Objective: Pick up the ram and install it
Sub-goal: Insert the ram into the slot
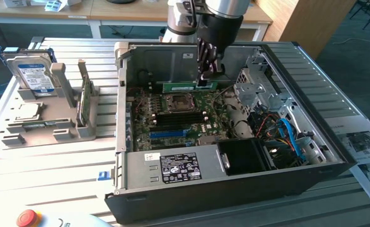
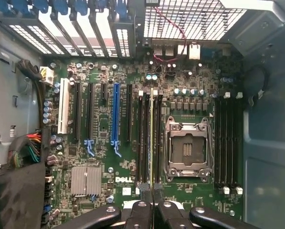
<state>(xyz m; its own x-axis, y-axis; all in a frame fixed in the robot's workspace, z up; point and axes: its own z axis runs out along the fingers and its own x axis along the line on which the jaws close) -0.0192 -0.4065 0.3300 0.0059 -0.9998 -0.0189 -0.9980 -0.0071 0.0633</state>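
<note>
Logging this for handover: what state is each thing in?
claw: shut on the ram
ram: gripped, at the memory slots
computer case: open, side panel off
CPU socket: empty
hard drive: upright in its holder

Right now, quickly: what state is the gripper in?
Gripper: shut on the ram, holding it over the motherboard.
</note>
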